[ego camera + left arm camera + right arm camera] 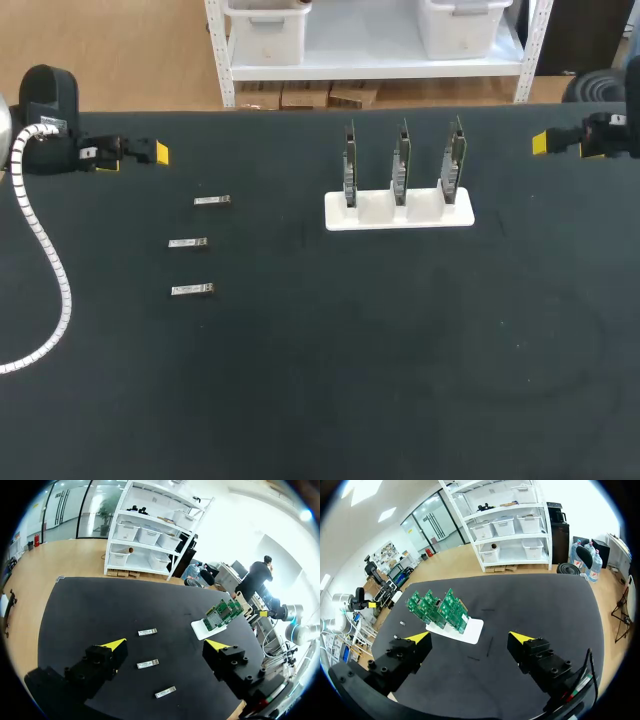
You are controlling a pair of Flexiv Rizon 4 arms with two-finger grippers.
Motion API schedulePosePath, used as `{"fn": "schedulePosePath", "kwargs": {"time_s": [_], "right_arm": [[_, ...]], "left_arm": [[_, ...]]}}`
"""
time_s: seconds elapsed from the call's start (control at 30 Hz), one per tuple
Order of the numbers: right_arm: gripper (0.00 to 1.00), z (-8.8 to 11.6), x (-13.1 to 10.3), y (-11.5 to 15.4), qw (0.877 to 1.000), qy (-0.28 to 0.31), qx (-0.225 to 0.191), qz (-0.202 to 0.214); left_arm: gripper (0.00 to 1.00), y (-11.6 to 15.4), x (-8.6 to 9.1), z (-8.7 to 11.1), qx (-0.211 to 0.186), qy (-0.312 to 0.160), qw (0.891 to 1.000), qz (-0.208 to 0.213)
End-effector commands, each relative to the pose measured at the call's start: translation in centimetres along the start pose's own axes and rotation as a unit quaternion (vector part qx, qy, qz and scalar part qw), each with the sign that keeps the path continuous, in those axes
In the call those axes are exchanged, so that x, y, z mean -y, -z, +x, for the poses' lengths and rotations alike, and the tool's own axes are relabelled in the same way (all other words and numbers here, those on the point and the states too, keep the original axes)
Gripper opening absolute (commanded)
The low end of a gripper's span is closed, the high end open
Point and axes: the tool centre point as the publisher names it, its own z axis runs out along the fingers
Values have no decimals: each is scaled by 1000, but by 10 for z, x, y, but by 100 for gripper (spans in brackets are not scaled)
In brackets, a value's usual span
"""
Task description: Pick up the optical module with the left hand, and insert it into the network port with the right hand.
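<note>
Picking has not begun: left gripper (132, 157) and right gripper (470, 638) both gape empty at the far edge — next, the left must descend squarely over one optical module (212, 201) nearby.

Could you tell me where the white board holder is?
The holder stands right of centre in the head view, well right of the three optical modules.

— Work surface?
— We note a black table (350, 380) filling the lower frame.
— Beyond it?
— We record wood floor (110, 45) upper left and white shelving (370, 65) with bins (265, 30) top centre.
</note>
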Motion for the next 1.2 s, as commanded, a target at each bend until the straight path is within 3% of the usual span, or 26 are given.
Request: {"fn": "schedulePosePath", "kwargs": {"time_s": [0.03,0.2,0.27,0.4,0.47,0.57,0.6,0.63,0.8,0.9,1.2], "right_arm": [[100,0,-1,1,1000,-1,0,3],[100,0,-1,1,1000,-1,0,3],[100,0,-1,1,1000,-1,0,3],[100,0,-1,1,1000,-1,0,3],[100,0,-1,1,1000,-1,0,3],[100,0,-1,1,1000,-1,0,3],[100,0,-1,1,1000,-1,0,3],[100,0,-1,1,1000,-1,0,3],[100,0,-1,1,1000,-1,0,3],[100,0,-1,1,1000,-1,0,3],[100,0,-1,1,1000,-1,0,3]], "left_arm": [[100,0,1,-1,0,-9,1000,11],[100,-3,-3,-8,16,-106,994,-11],[100,-5,-6,-13,8,-141,990,5],[100,-12,-13,-20,5,-235,972,11],[100,-16,-17,-23,-16,-270,962,28],[100,-21,-21,-30,-21,-291,956,16],[100,-22,-21,-32,-25,-304,952,0],[100,-27,-22,-32,-33,-323,945,-42],[100,-34,-22,-34,-48,-327,942,-63],[100,-37,-21,-32,-58,-299,951,-46],[100,-37,-21,-32,-58,-299,951,-46]]}}
